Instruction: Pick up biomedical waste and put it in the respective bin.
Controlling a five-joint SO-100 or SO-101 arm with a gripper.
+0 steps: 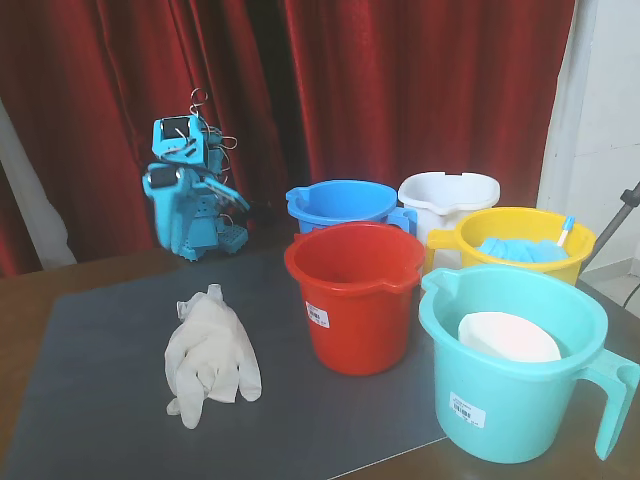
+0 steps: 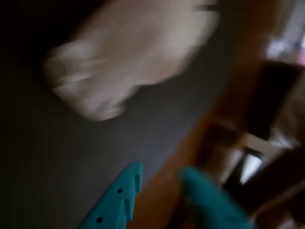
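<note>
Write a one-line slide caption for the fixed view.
White glove lies on grey mat beside five coloured buckets; folded blue arm moves behind.

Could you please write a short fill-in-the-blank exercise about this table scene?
1. The crumpled white latex glove lies on the grey ____.
2. The bucket nearest the glove is ____.
3. The yellow plastic bucket holds crumpled ____ material.
4. In the wrist view, the teal end effector has its jaws ____.

Answers: mat; red; blue; apart

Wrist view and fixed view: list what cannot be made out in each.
- Wrist view: motion blur smears the white gloves; their shape is unclear.
- Wrist view: the tool is cut by the bottom edge.
- Fixed view: the red bucket, blue bucket and white bucket hide their insides behind their walls.
- Fixed view: bucket labels too small to read.
</note>
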